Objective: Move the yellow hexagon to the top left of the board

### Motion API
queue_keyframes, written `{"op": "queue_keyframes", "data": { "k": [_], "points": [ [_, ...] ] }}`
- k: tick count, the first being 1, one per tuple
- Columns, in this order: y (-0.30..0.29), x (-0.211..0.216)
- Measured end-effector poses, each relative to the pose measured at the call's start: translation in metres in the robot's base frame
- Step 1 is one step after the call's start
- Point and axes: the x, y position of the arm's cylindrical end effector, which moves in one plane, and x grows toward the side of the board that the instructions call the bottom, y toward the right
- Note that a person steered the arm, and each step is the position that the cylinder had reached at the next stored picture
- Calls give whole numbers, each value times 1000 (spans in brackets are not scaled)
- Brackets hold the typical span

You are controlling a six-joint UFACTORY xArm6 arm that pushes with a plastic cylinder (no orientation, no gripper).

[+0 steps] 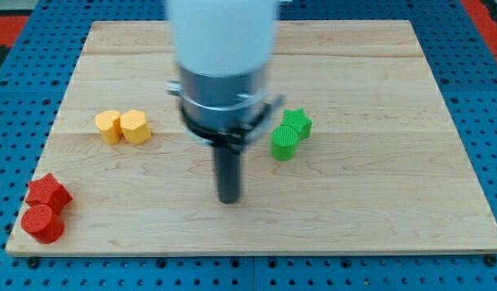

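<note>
Two yellow blocks sit side by side at the board's left. The right one (136, 127) looks like the hexagon, the left one (109, 127) has a less clear shape, and they touch each other. My tip (229, 198) moves over the board near the middle, well to the right of and below the yellow pair. The rod hangs from the arm's grey and white body (224, 65), which hides part of the board's top middle.
A green star (296, 122) and a green cylinder (284, 142) touch each other right of the rod. A red star (48, 192) and a red cylinder (43, 223) sit at the bottom left corner. The wooden board (377, 202) lies on a blue pegboard.
</note>
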Motion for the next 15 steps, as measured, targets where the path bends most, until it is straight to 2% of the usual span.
{"op": "queue_keyframes", "data": {
  "k": [1,2,4,5,7,8,9,10,11,12,13,14,15],
  "points": [
    [-28,-37],
    [-94,-50],
    [-106,-167],
    [-73,-147],
    [-76,-111],
    [-76,-111],
    [-66,-73],
    [-99,-50],
    [-98,-93],
    [-159,-152],
    [-133,-137],
    [-185,-165],
    [-210,-193]
  ]
}}
